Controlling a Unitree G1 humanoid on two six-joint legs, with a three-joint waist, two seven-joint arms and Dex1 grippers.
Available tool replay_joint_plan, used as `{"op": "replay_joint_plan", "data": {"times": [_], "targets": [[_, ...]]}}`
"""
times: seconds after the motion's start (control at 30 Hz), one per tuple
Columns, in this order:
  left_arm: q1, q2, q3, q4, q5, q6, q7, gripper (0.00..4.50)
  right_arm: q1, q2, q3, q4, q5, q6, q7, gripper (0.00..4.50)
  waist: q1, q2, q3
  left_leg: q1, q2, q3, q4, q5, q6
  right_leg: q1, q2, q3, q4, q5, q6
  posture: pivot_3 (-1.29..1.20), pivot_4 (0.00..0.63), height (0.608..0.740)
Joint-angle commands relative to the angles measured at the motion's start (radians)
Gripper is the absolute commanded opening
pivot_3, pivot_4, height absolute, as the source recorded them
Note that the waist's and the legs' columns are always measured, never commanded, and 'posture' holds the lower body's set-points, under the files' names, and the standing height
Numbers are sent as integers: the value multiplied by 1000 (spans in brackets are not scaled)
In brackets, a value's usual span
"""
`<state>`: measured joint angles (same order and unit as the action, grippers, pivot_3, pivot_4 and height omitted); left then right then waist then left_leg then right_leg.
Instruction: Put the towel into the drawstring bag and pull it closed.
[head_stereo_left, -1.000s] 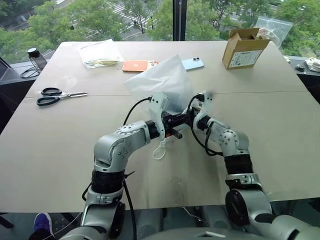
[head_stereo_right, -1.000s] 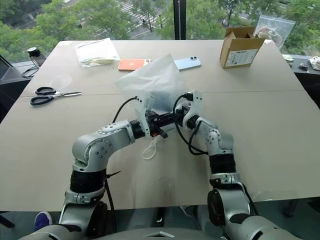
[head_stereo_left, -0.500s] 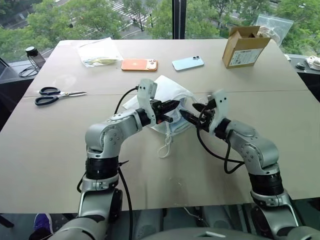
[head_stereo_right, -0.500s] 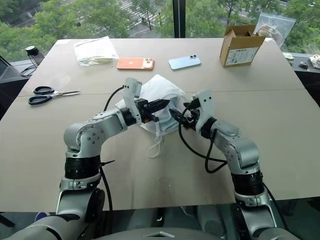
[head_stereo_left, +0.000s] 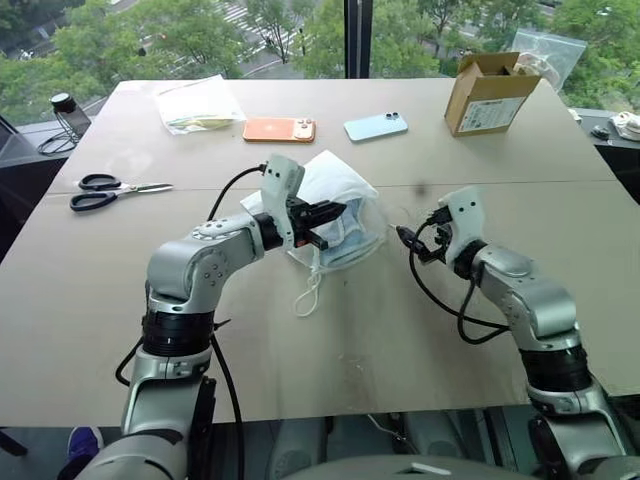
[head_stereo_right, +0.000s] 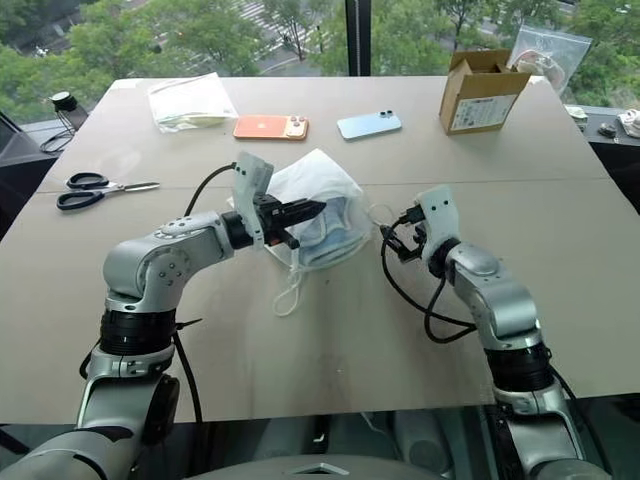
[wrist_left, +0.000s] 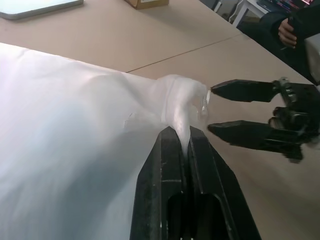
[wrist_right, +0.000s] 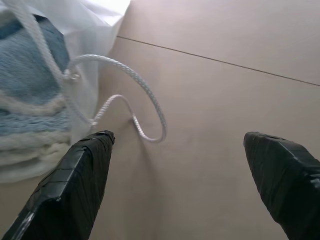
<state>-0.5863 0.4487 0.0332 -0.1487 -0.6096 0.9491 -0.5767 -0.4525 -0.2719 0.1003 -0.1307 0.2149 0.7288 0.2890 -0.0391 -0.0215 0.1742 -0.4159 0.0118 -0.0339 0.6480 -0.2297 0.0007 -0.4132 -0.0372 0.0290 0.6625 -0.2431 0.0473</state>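
Now my left gripper (wrist_left: 184, 142) is clamped on a pinch of the drawstring bag (head_stereo_left: 335, 190), its two black fingers pressed together with the thin white fabric squeezed up between them; the bag hangs from that pinch and slumps onto the table (head_stereo_left: 300, 360) near the middle, bulging on the side toward my right arm; the towel (wrist_right: 30, 100) sits inside it, light blue with a pale edge, showing through the sheer cloth and at the mouth; one loop of white cord (head_stereo_left: 308, 296) dangles from the bag toward me, and another cord loop (wrist_right: 131, 95) sticks out above the table at the bag's mouth. My right gripper (head_stereo_left: 408, 240) hovers just beside that mouth, apart from the bag, its fingers spread wide with nothing between them; it points toward the bag and toward my left gripper.

Farther out, an orange phone (head_stereo_left: 279, 129) and a pale blue phone (head_stereo_left: 376, 126) lie flat beyond the bag; a clear pouch (head_stereo_left: 200, 106) with yellowish papers is near the far left corner; scissors (head_stereo_left: 112, 191) lie toward the left edge; a cardboard box (head_stereo_left: 489, 95) stands open near the far right corner.
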Motion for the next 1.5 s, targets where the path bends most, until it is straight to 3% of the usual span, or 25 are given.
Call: {"op": "replay_joint_plan", "data": {"times": [0.03, 0.13, 0.23, 0.4, 0.43, 0.53, 0.7, 0.87, 1.1, 1.23, 1.33, 1.5], "targets": [[-9, 12, 4, -36, 6, -29, -14, 0, -60, 38, 2, 73, -52, -94, -43, 4197, 0, 0, 0, 0, 0, 0, 0, 0, 0, 0, 0, 0, 0, 0, 0, 0, 150, 740], [2, 27, -13, -41, 22, -48, -33, 0, -112, 86, 3, 187, -93, -165, -80, 3198, 0, 0, 0, 0, 0, 0, 0, 0, 0, 0, 0, 0, 0, 0, 0, 0, 150, 740], [9, 97, -68, 7, 117, -163, -104, 0, -136, 105, 14, 256, -153, -220, -128, 1625, 0, 0, 0, 0, 0, 0, 0, 0, 0, 0, 0, 0, 0, 0, 0, 0, 150, 740], [-60, 186, -66, 217, 181, -379, -299, 0, -103, 129, 16, 167, -151, -218, -117, 54, 0, 0, 0, 0, 0, 0, 0, 0, 0, 0, 0, 0, 0, 0, 0, 0, 150, 740], [-67, 203, -40, 240, 141, -379, -369, 0, -88, 134, 24, 131, -144, -210, -104, 54, 0, 0, 0, 0, 0, 0, 0, 0, 0, 0, 0, 0, 0, 0, 0, 0, 150, 740], [-29, 275, 14, 261, 70, -348, -515, 814, -47, 151, 41, 21, -120, -175, -77, 0, -5, 1, 0, 0, 0, 0, -1, 0, 0, -1, 0, 0, -1, 0, 0, 0, 150, 740], [248, 423, 136, 113, -36, -234, -624, 2748, -26, 174, 47, -64, -110, -120, -77, 0, -20, 1, 1, 0, 2, -1, -3, 0, 0, -2, 0, 3, -1, 0, 0, 0, 150, 740], [519, 441, 220, -20, -18, -275, -584, 2748, -18, 178, 53, -96, -101, -93, -66, 0, -8, 1, 1, 1, 7, -1, -3, 0, 0, -2, 0, 3, -1, 0, 0, 0, 150, 740], [597, 306, 128, -78, 189, -457, -350, 2748, -13, 164, 53, -105, -98, -75, -46, 0, 13, 2, 2, 2, 7, 0, -1, 0, 0, -1, 0, 2, 0, 0, -1, 0, 150, 740], [603, 247, 49, -74, 308, -544, -253, 1589, -9, 152, 49, -115, -95, -65, -43, 0, 14, 3, 1, 2, 6, 1, 0, 0, 0, -1, 0, 2, 0, 0, -1, 0, 150, 740], [606, 212, -4, -73, 360, -568, -213, 199, -8, 149, 47, -122, -94, -58, -46, 0, 20, 4, 0, 2, 6, 2, 0, 0, 0, 0, 1, 2, 1, 0, -1, 0, 150, 740], [571, 113, -21, -34, 359, -573, -136, 71, -4, 150, 48, -139, -96, -50, -57, 0, 27, 5, -1, 2, 5, 2, 1, 0, 0, 1, 1, 1, 1, 0, -1, 0, 150, 740]]}}
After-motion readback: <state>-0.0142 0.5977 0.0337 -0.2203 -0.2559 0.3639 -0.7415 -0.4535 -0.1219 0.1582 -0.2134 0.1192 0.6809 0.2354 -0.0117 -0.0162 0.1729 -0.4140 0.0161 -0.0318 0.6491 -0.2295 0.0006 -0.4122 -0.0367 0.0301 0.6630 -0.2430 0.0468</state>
